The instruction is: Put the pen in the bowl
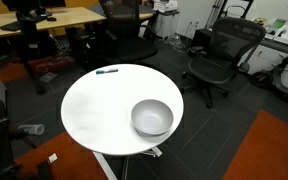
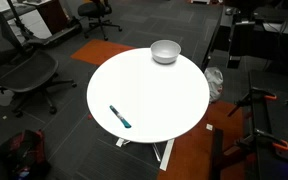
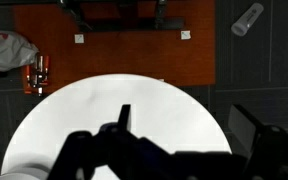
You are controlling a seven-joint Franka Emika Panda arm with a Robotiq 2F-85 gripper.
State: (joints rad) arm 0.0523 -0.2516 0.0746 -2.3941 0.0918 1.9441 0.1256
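The pen [image 1: 107,71] is a small dark teal stick lying near the rim of the round white table [image 1: 89,110]; it also shows in an exterior view [image 2: 120,117]. The pale bowl [image 1: 152,117] stands upright and empty near the opposite rim, and shows in both exterior views [image 2: 165,51]. The gripper [image 3: 189,125] appears most clearly in the wrist view, as two dark fingers spread wide apart high above the white tabletop [image 3: 164,110], with nothing between them. Pen and bowl do not show clearly in the wrist view.
Black office chairs [image 1: 219,55] [image 2: 29,75] stand around the table. A wooden desk [image 1: 44,20] is behind it. Orange floor patches [image 2: 189,150] lie beside the table. In the wrist view a clear bottle [image 3: 248,18] and a white bag [image 3: 4,48] lie on the floor.
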